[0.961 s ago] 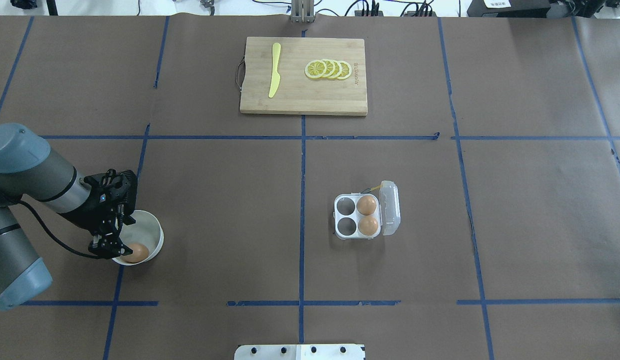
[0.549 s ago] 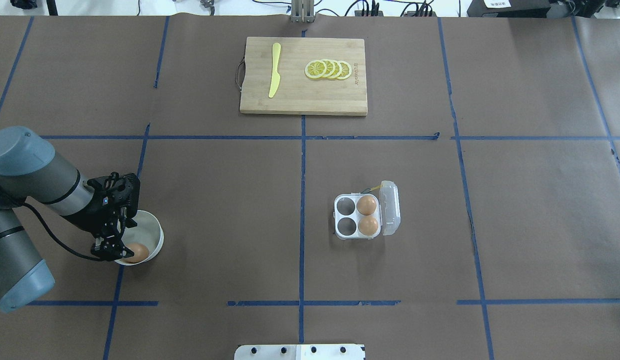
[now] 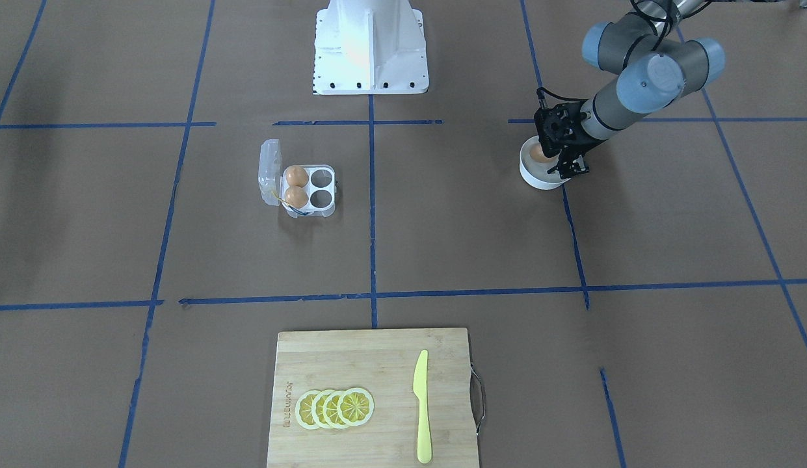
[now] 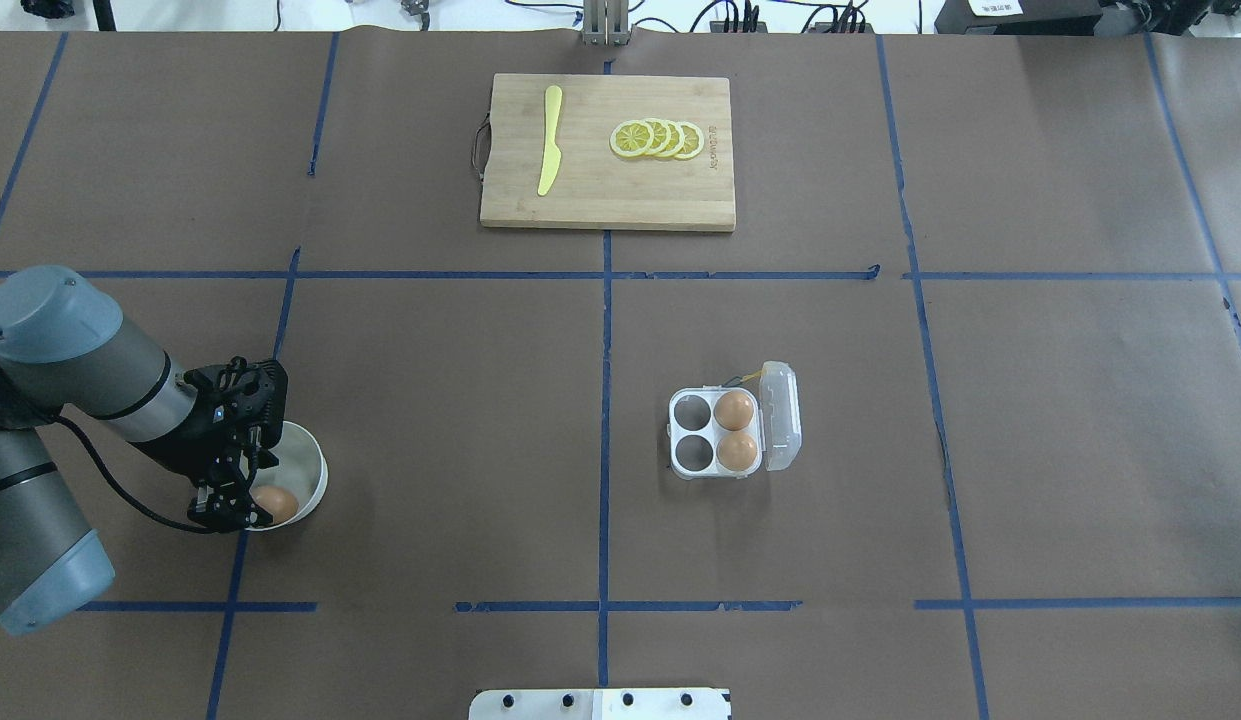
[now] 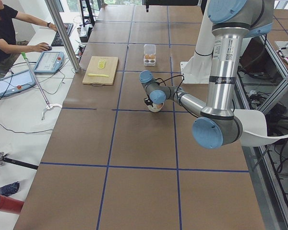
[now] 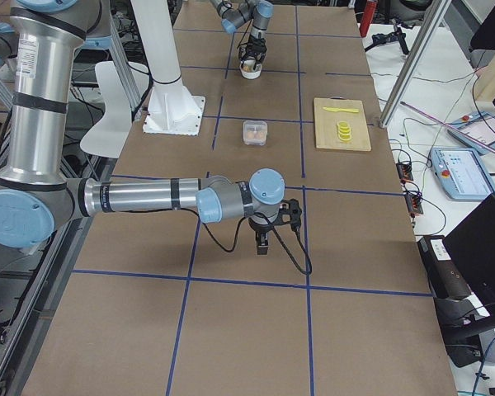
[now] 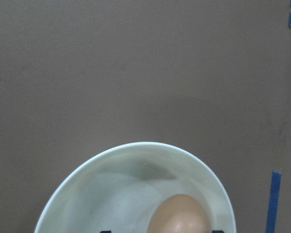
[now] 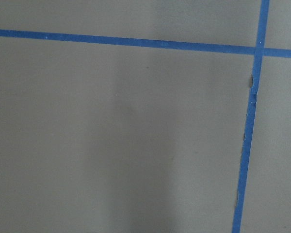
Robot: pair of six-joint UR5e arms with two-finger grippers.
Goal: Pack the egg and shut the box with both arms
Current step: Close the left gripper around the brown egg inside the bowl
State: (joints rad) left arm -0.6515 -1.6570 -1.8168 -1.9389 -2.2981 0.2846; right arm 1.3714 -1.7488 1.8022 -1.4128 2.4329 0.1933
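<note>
One orange-brown egg [image 4: 278, 503] lies in a round white bowl [image 4: 310, 462] at the table's left. My left gripper [image 4: 248, 503] reaches down into the bowl, jaws open, one fingertip on each side of the egg [image 7: 179, 216]. The front view shows the same gripper [image 3: 554, 162] at the bowl [image 3: 540, 179]. The clear box [image 4: 715, 470] stands open right of centre, lid [image 4: 782, 415] tipped up. Two eggs [image 4: 734, 409] [image 4: 738, 451] fill its cups nearest the lid; the other two are empty. My right gripper [image 6: 264, 239] shows only in the exterior right view, open above the table.
A wooden cutting board [image 4: 605, 195] at the far centre carries a yellow knife [image 4: 550, 140] and lemon slices [image 4: 658, 138]. The white pedestal [image 3: 369, 45] stands at the robot's edge. An operator [image 5: 5, 28] sits beyond the table's far side.
My left gripper has moved further over the bowl and lower, so its open fingers now stand on either side of the egg. The box and its eggs have not moved.
</note>
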